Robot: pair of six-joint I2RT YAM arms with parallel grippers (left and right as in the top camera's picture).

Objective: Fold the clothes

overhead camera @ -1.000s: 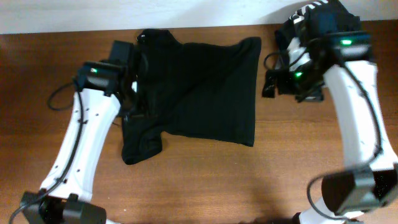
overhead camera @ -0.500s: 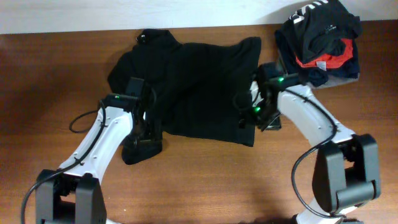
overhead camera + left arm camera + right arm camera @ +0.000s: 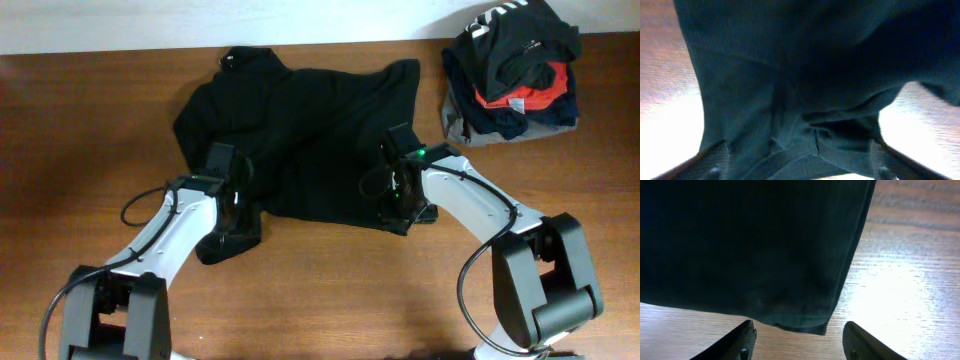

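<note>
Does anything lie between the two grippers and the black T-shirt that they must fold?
Nothing visible does. A lower corner of the T-shirt lies directly before the open right gripper, and its cloth sits inside the open left gripper. The heap of other clothes lies apart, far right.

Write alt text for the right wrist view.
A corner of the black T-shirt lies flat on the wooden table, filling the upper left of the frame. At the bottom edge, the right gripper is open, its two dark fingertips spread to either side of the hem corner without pinching it.
</note>
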